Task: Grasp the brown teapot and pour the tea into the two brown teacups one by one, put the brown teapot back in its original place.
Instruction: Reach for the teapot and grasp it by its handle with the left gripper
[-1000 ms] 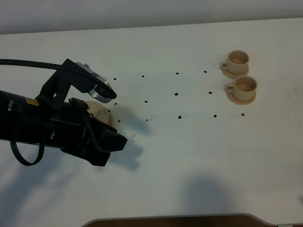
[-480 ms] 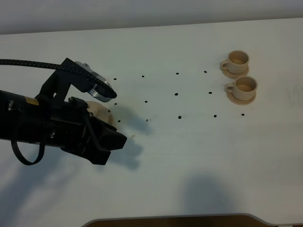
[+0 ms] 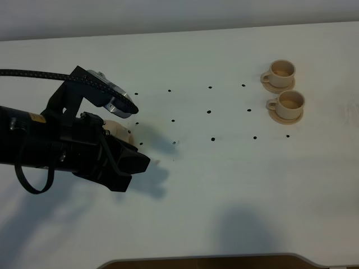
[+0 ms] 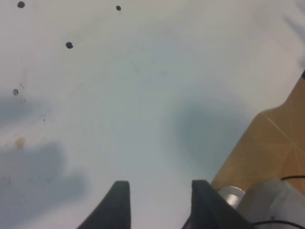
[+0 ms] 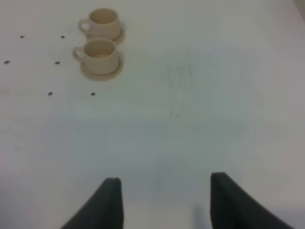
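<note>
Both brown teacups (image 3: 290, 101) wait while the left hand (image 4: 161, 187), half open and empty, hovers over the brown teapot (image 3: 116, 131), which it must, I think, next descend to and grasp.

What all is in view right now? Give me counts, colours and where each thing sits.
table: one, white, under everything
teapot: one, beige-tan, left of the high view, mostly hidden under the left arm
far teacup: one, beige-tan, far right, on its own saucer
near teacup: one, beige-tan, just in front of the far one, on its own saucer
cup saucers: two, tan, one under each cup
dots: about a dozen, black, in rows across the table's middle
left arm: one, black, over the table's left side
left tool: one, black, jaws apart, nothing between them
right tool: one, black, jaws apart, empty, seen only in its wrist view
</note>
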You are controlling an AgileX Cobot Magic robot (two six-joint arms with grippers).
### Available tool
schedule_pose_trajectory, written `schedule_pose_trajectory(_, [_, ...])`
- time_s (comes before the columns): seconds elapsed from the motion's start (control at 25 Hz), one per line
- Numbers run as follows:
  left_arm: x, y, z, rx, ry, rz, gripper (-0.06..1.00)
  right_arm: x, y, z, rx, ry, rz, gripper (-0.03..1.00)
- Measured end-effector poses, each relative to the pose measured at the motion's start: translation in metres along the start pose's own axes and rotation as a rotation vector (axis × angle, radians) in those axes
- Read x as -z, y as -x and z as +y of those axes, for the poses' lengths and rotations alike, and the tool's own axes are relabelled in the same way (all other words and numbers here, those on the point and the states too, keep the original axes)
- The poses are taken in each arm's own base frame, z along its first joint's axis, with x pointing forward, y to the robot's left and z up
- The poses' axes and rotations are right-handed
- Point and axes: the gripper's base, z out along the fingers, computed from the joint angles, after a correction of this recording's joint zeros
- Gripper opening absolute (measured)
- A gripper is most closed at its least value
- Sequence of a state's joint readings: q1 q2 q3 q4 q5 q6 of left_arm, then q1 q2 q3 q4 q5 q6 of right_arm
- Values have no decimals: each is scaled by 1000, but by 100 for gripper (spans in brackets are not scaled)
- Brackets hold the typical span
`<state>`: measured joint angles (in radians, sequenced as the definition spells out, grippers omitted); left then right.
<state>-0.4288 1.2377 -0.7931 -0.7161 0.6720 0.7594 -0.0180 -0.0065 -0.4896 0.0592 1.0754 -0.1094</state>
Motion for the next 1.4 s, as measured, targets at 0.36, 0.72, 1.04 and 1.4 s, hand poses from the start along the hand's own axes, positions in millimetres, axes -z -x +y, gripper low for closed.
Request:
schedule_pose_trajectory(0.36, [16,22,4,42,83,-30,33,0,0,0,0,0,0,41])
schedule_pose_trajectory(0.72, [25,59,29,71,250,284,33,0,0,0,0,1,0,41])
schedule_pose_trajectory(1.04, [-8,60,49,-279,133,481,33,0,0,0,0,1,0,41])
schedule_pose_trajectory(1.4, [6,49,81,-514,191,602,33,0,0,0,-1,1,0,41])
